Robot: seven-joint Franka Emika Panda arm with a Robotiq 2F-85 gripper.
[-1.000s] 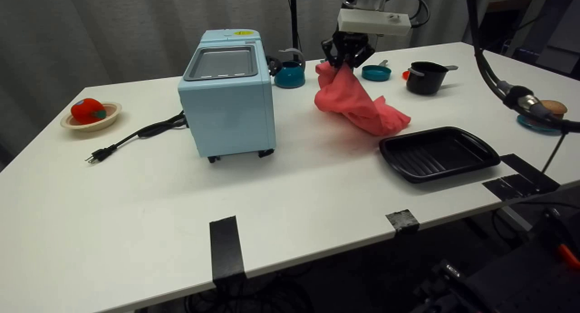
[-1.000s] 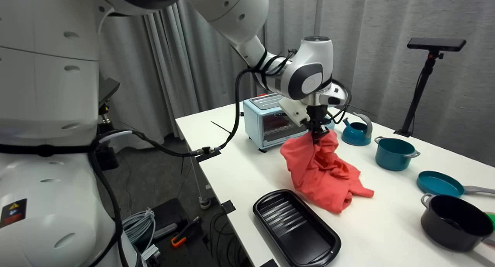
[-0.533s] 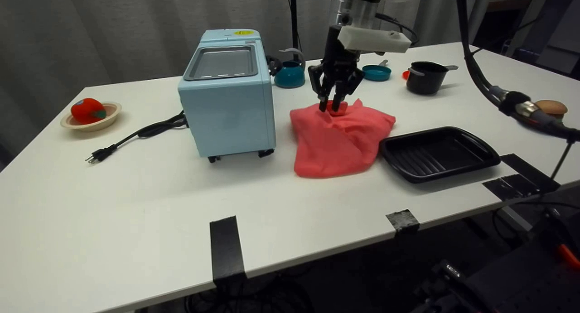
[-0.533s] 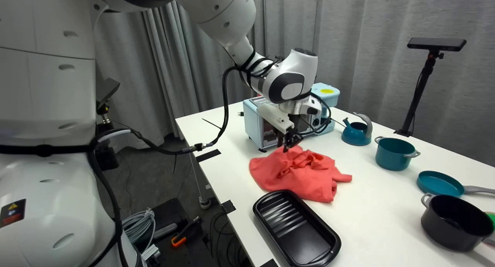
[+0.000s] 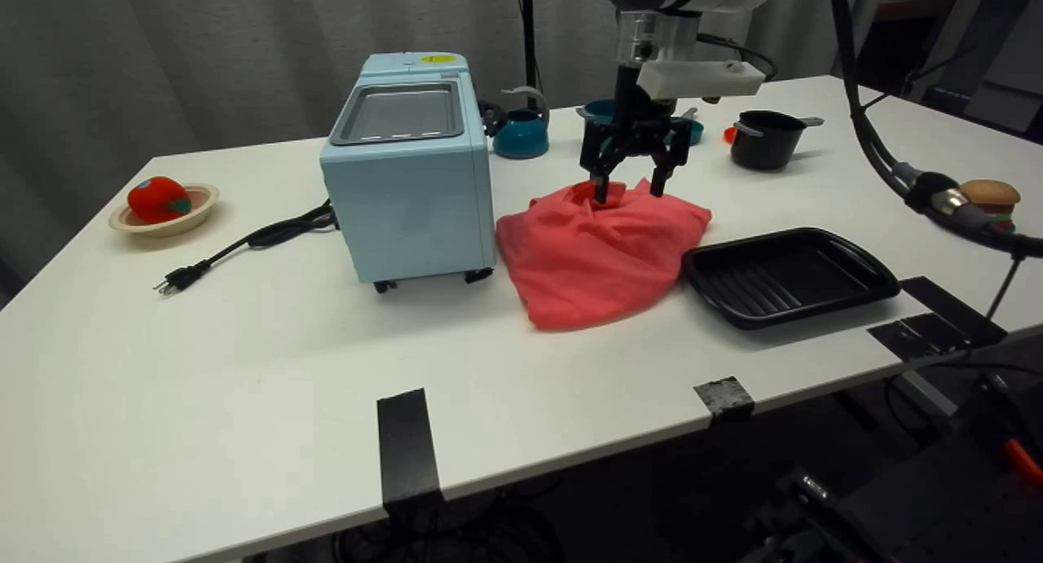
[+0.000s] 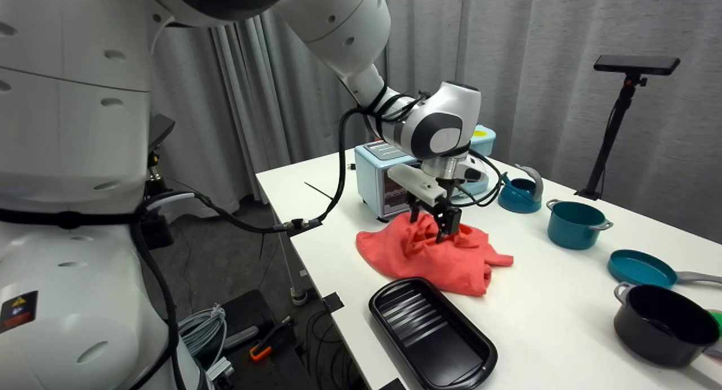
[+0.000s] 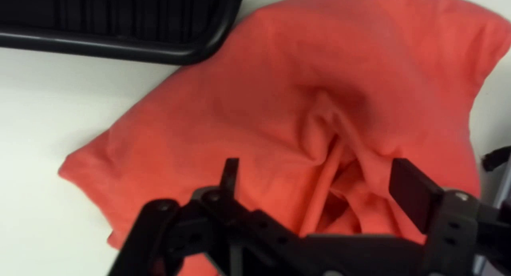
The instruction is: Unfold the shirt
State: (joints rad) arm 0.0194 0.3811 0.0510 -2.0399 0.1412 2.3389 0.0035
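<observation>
Bunching near the table's (image 6: 333, 254) robot-side edge, the red shirt (image 5: 601, 263) risked being pinched double by the parted, empty gripper (image 5: 629, 190).

Arm assy: 1 robot arm (image 6: 344, 45), 1 gripper (image 5: 629, 189), w/ 2 fingers (image 7: 413, 194). Cloth: qty 1, red shirt (image 5: 595, 261). Appliances: qty 1, toaster oven (image 5: 415, 196), plus 1 pwr cord (image 5: 279, 232) w/ 1 plug (image 5: 183, 277). Cookware: 1 blk tray (image 6: 434, 336), 1 kettle (image 5: 521, 135), 1 teal pan (image 6: 642, 267), 1 teal pot (image 6: 569, 232), 1 blk pot (image 6: 643, 336); pot total = 2. Misc: 1 tan bowl (image 5: 167, 228), 1 red tomato-like item (image 5: 155, 200), 1 burger (image 5: 989, 193), 1 small red item (image 5: 729, 135) (type n/a). Base: 1 white table (image 5: 244, 384), w/ blk tape (image 5: 407, 445) at 3 locs in an exterior view
</observation>
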